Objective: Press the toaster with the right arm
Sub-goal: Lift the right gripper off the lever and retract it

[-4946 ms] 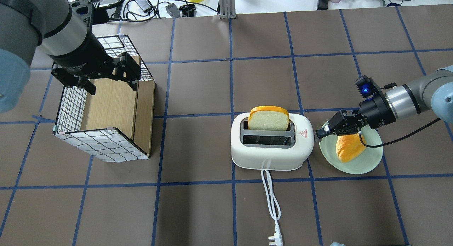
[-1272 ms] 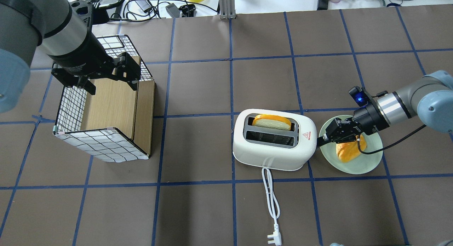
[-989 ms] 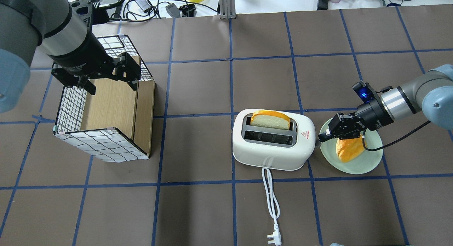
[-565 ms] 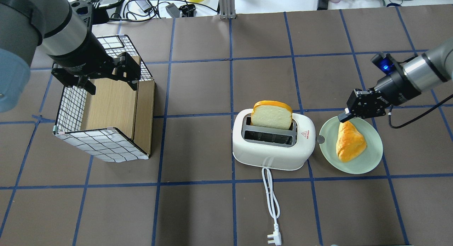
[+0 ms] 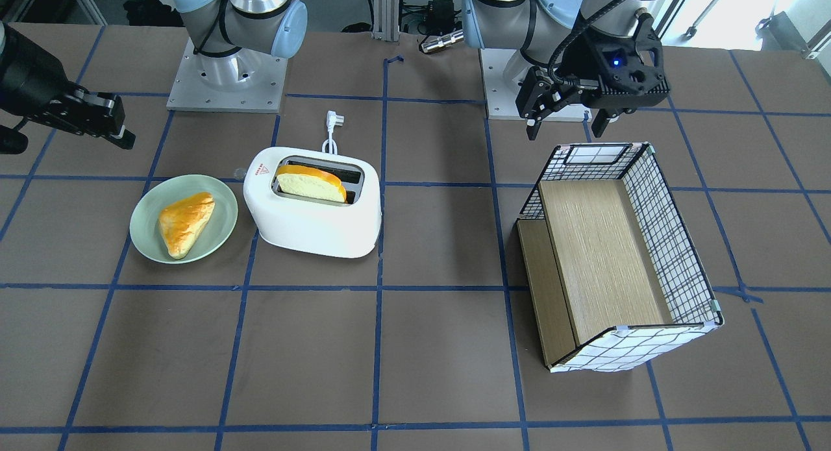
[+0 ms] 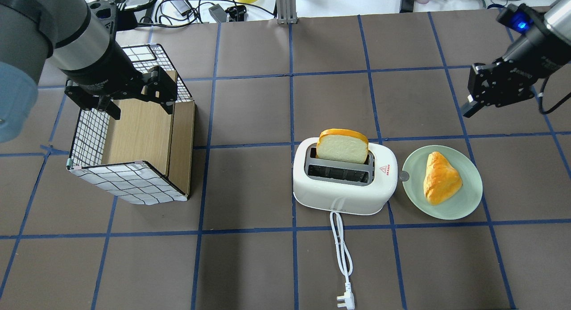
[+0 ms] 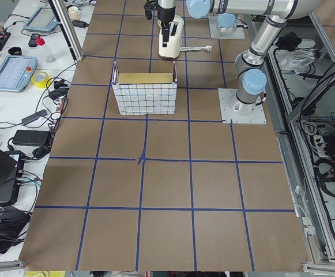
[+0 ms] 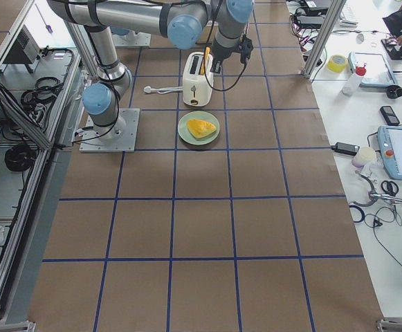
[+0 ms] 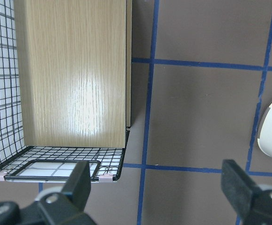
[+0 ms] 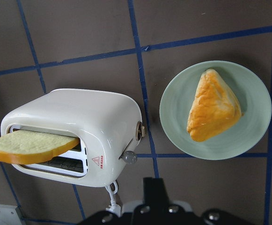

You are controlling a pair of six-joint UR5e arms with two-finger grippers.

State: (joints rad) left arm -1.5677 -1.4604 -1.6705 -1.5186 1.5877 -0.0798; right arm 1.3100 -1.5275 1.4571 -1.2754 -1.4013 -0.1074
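Observation:
The white two-slot toaster [image 6: 343,185] stands mid-table with a bread slice [image 6: 342,146] standing high out of its far slot. Its grey lever knob [image 6: 403,176] sticks out on the side facing the plate. In the right wrist view the toaster [image 10: 75,136] and the lever knob [image 10: 130,157] lie below the camera. My right gripper [image 6: 468,109] is shut and empty, raised well clear of the toaster, beyond and to the right of it; it also shows in the front view [image 5: 124,138]. My left gripper [image 6: 139,105] is open and empty above the basket.
A green plate [image 6: 468,203] with a golden pastry [image 6: 440,184] sits just right of the toaster. The toaster's white cord and plug [image 6: 345,296] trail toward the near edge. A checked wire-and-wood basket [image 6: 134,136] stands at the left.
My right gripper pushed the lever down and the bread sank, then it lifted off and drew back up to the far right. The bread has popped up again. The left arm has not moved.

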